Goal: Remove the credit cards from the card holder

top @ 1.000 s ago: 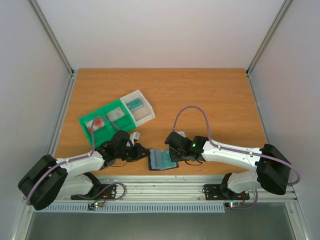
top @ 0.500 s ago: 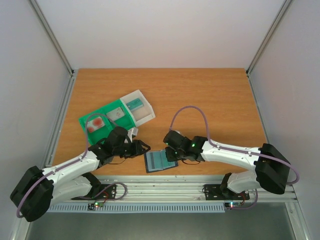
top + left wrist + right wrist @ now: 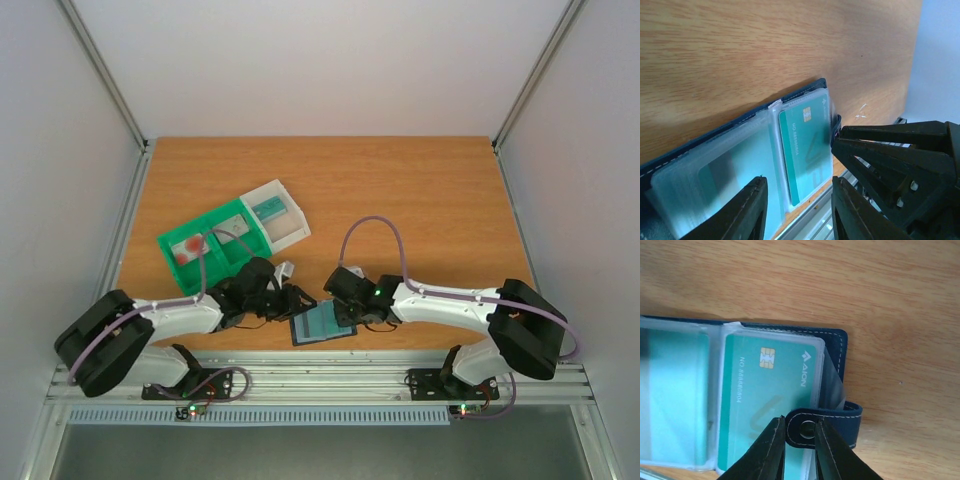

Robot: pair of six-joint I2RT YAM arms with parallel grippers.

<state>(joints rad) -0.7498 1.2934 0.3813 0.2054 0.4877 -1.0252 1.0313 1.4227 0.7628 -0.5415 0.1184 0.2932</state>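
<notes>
Right gripper (image 3: 800, 432): narrow, straddling snap tab (image 3: 840, 415) of dark navy folding card holder (image 3: 836, 345); firm pinch impossible to tell.
Left gripper (image 3: 799, 200): half-wide, empty, hovering over clear plastic sleeves (image 3: 710, 175).
Holder open flat at near edge of wooden table (image 3: 890, 300); teal chip card (image 3: 770, 385) inside sleeve.
Risk: tab slipping out, holder dragged off edge during card pull.

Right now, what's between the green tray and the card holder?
The left claw, jaws open, sits between the green tray and the card holder; the top view shows it.
</notes>
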